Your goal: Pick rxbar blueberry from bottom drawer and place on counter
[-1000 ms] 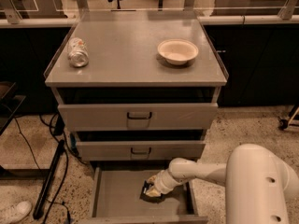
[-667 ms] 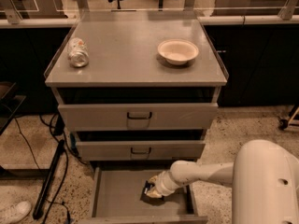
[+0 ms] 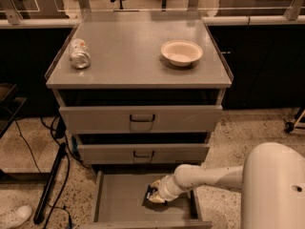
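Observation:
The bottom drawer point(image 3: 119, 199) is pulled open at the foot of the cabinet. My gripper point(image 3: 155, 195) reaches down into it from the right, low over its grey floor. A small dark blue bar, the rxbar blueberry point(image 3: 148, 192), shows right at the gripper's tip, mostly hidden by it. The counter point(image 3: 128, 51) is the flat grey cabinet top above.
A silver drink can point(image 3: 79, 53) lies on the counter's left and a pale bowl point(image 3: 181, 52) stands on its right. Two shallower drawers point(image 3: 141, 119) sit slightly open above the bottom one. My white arm base point(image 3: 274, 190) fills the lower right. Cables and a stand point(image 3: 52, 180) lie on the floor at left.
The gripper has stayed at the bar in the bottom drawer with almost no movement. My white arm base has shifted slightly to the right.

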Motion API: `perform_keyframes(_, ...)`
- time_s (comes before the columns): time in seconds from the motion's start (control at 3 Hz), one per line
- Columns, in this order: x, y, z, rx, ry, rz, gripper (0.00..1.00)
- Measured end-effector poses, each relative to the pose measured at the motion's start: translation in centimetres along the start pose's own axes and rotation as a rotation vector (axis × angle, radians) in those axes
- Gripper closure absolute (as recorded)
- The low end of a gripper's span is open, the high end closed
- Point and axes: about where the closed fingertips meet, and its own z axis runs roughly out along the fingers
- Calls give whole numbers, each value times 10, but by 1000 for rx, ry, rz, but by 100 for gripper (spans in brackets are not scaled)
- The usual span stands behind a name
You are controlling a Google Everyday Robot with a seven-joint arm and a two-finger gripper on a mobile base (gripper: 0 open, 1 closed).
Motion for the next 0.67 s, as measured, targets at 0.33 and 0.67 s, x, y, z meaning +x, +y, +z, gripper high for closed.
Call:
perform_keyframes(0.33,-19,6,-26,24,14,-10,100)
perform_keyframes(0.67,-50,13,-62,68,34,-62,100)
